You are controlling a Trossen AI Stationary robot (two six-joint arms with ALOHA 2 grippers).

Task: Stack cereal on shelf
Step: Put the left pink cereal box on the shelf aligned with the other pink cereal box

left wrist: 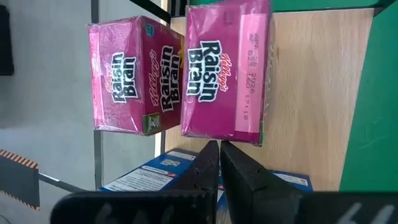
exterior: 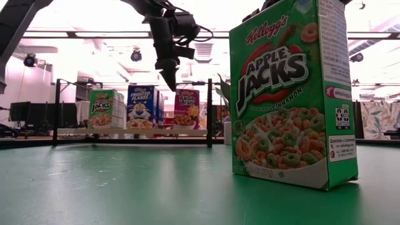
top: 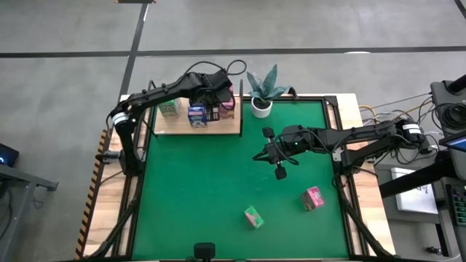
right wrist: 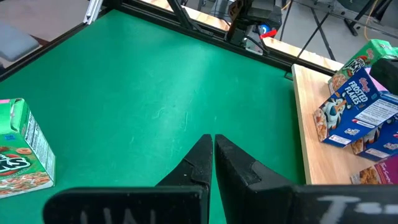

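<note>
A: So, where does the cereal sit?

B: Mostly on the shelf [top: 169,126], the light-wood board at the far left of the table [top: 218,182]. From overhead I see a green carton [top: 170,108], a blue-and-white carton [top: 197,115] and pink cartons [top: 226,104] near its back edge. From table height they stand in a row: green carton [exterior: 105,109], blue-and-white Frosted Flakes [exterior: 142,107], pink Raisin Bran [exterior: 187,107].

A: And off the shelf?

B: 2 lie on the green table toward the near right: a green Apple Jacks box [top: 253,217] and a pink box [top: 313,198], well apart from the shelf. The Apple Jacks box stands upright close to the low camera.

A: The left pincer?

B: The left pincer [top: 216,97] hangs over the shelf's right end, above the pink cartons. Its wrist camera shows 2 Raisin Bran boxes side by side, and its fingers [left wrist: 205,168] are pressed together with nothing between them.

A: The right one?

B: The right pincer [top: 271,154] hovers over the middle of the table, well in front of the potted plant [top: 263,89]. Its fingers [right wrist: 200,160] are also closed, gripping nothing.
</note>
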